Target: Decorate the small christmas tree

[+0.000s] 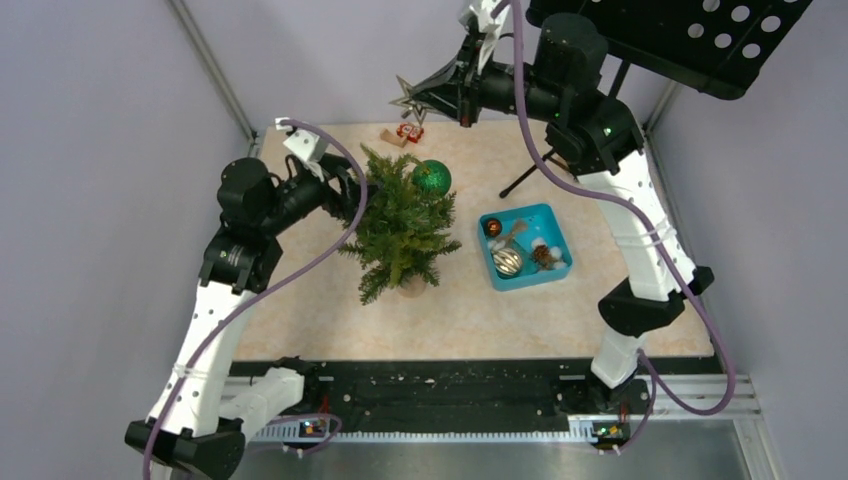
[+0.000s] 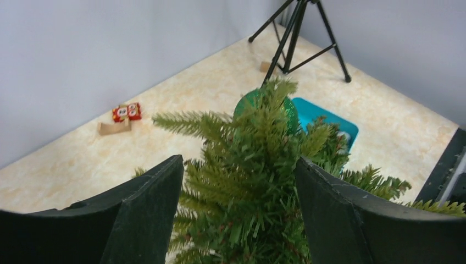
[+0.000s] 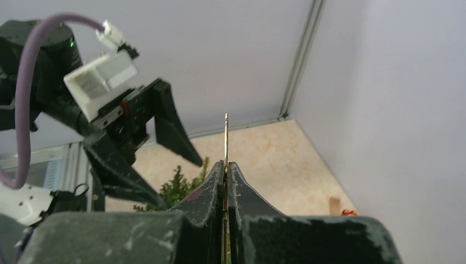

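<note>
Your small dark-green artificial fir tree [image 1: 400, 230] stands upright mid-way across the beige table [image 1: 300, 330], with one glittery green ball [image 1: 431, 177] near its top. Your left gripper [image 1: 352, 195] is spread around the upper branches. Your right gripper [image 1: 428, 97], raised behind the tree, pinches a thin gold star [image 1: 407, 96].

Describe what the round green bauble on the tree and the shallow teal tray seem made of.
Round green bauble: probably glitter-coated plastic, since its surface sparkles in specks. Shallow teal tray: likely moulded plastic, smooth, evenly coloured, with rounded corners.
</note>
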### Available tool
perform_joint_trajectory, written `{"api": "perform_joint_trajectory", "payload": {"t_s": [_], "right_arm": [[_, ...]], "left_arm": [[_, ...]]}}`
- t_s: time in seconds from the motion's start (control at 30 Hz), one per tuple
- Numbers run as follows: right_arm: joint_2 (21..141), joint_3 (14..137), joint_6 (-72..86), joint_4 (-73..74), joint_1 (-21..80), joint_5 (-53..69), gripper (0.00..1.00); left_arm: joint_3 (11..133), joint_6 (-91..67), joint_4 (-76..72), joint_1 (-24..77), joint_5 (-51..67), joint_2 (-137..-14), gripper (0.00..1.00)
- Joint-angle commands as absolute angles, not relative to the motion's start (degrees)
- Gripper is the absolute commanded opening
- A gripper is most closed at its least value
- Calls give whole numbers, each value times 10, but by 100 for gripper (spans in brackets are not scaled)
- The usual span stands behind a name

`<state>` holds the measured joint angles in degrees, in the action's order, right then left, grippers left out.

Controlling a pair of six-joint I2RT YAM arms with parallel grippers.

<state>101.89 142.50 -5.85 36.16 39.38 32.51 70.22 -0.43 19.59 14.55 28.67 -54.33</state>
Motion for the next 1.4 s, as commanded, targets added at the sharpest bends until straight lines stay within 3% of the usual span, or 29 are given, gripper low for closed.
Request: {"api": "perform_joint_trajectory", "payload": {"t_s": [0.0, 0.37, 0.5, 0.63, 0.73, 0.93, 1.2, 1.27, 1.37], "right_arm": [[1005, 1396, -54, 415, 398, 376, 0], [947, 1356, -123, 542, 404, 451, 0], [913, 1328, -137, 540, 408, 496, 0], [887, 1293, -122, 520, 409, 501, 0], [872, 1267, -120, 516, 412, 492, 0], [853, 1220, -119, 486, 440, 486, 0], [846, 1194, -119, 468, 446, 489, 0], [846, 1191, -120, 465, 446, 486, 0], [844, 1191, -129, 468, 446, 480, 0]], "left_arm": [[751, -27, 61, 138, 377, -547, 77], [1165, 75, 495, 177, 502, -760, 79], [1224, 66, 535, 206, 519, -798, 82], [1305, 66, 619, 246, 534, -860, 78], [1309, 127, 644, 287, 504, -861, 79], [1262, 182, 661, 327, 488, -839, 67], [1222, 239, 677, 338, 496, -822, 26], [1221, 245, 683, 338, 493, -821, 28], [1221, 254, 693, 334, 484, -816, 47]]}}
